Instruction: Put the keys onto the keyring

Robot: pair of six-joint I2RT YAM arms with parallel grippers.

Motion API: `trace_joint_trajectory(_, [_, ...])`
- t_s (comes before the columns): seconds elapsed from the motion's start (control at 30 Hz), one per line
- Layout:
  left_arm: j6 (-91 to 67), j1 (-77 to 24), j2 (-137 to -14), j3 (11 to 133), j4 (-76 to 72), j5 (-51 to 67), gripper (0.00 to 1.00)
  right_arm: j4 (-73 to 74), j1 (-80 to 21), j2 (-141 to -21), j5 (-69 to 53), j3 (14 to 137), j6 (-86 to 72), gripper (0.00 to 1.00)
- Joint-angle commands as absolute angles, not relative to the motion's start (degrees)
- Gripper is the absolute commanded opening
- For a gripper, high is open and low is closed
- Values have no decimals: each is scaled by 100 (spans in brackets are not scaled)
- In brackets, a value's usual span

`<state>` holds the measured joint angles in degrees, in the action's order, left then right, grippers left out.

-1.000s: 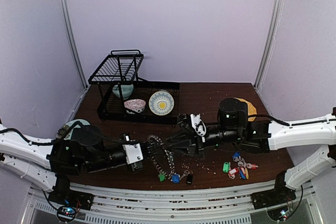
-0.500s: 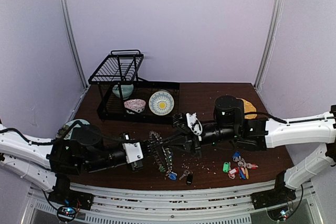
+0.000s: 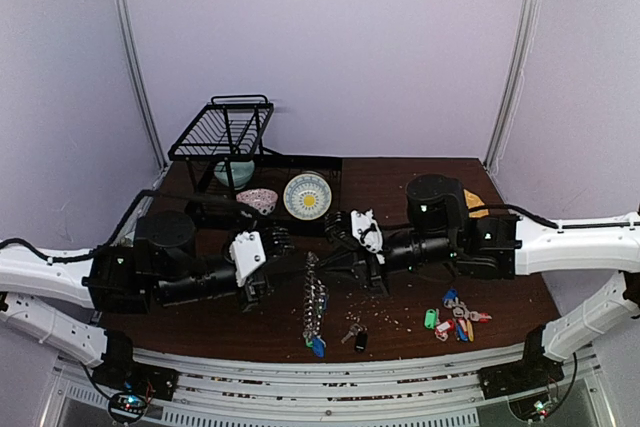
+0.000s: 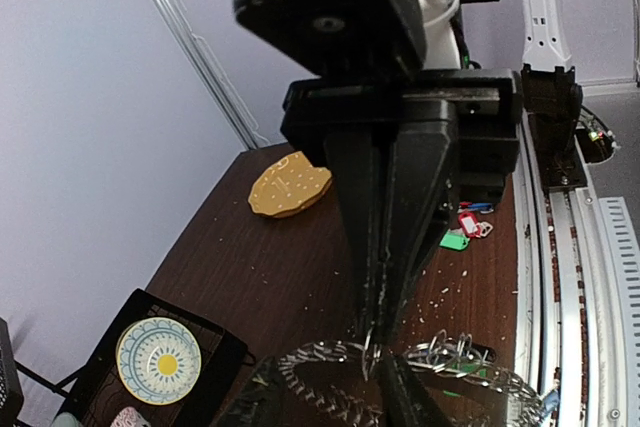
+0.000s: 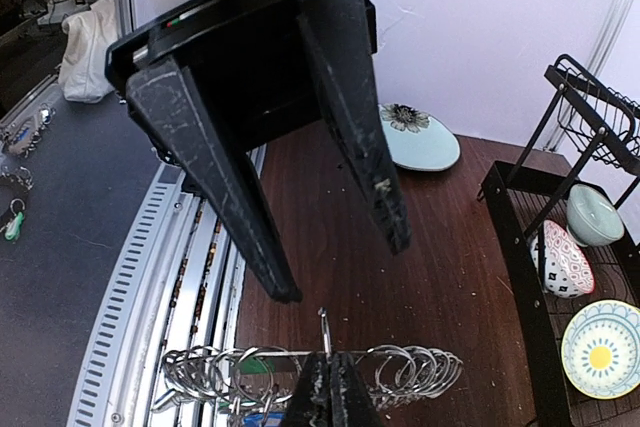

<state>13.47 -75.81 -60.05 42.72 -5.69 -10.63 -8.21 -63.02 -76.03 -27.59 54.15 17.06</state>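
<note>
Ok, dish rack (image 3: 225, 137) and patterned plate (image 3: 307, 196) sit just beyond my left fingers (image 5: 230, 197), tagged bunch (image 3: 455, 317) well behind my right fingers (image 4: 372, 307). Both arms stretched level, nose to nose above the counter (image 3: 400, 187). Right fingers pinched shut on a small rim ring; keyring (image 3: 315, 297) hangs edge-on beneath. Left fingers spread apart around its top. Keys (image 3: 352, 331) lie on the counter below.

no legible text, labels or numbers
</note>
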Motion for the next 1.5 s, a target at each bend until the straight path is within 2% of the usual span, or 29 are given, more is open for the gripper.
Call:
trace_joint_trajectory(0.0, [720,-7374,-5761,4508,-42,-333,37,-91,-6437,-7402,-2258,5914,2009,0])
trace_joint_trajectory(0.27, [890,-7374,-6185,4835,90,-106,35,-213,-6555,-7398,-2149,5925,2004,0])
trace_joint_trajectory(0.4, [925,-7374,-6328,4943,177,-198,24,-211,-6576,-7388,-2152,5932,2013,0])
trace_joint_trajectory(0.53, [965,-7374,-6309,4865,164,-400,23,-227,-6584,-7323,-2160,5905,2034,0])
trace_joint_trajectory(0.8, [1066,-7374,-6465,4946,276,-601,8,-238,-6585,-7320,-2197,5893,2080,0])
trace_joint_trajectory(0.93, [1094,-7370,-6416,4913,219,-692,7,-237,-6595,-7321,-2233,5891,2101,0])
trace_joint_trajectory(1.07, [1083,-7374,-6388,4922,112,-620,17,-222,-6594,-7347,-2242,5906,2104,0])
trace_joint_trajectory(1.17, [1081,-7374,-6347,4913,43,-550,18,-211,-6597,-7348,-2224,5906,2118,0])
trace_joint_trajectory(1.4, [1096,-7374,-6389,4930,-37,-506,11,-190,-6598,-7364,-2230,5915,2136,0])
trace_joint_trajectory(1.47, [1126,-7374,-6391,4931,-61,-488,6,-170,-6593,-7380,-2248,5932,2144,0])
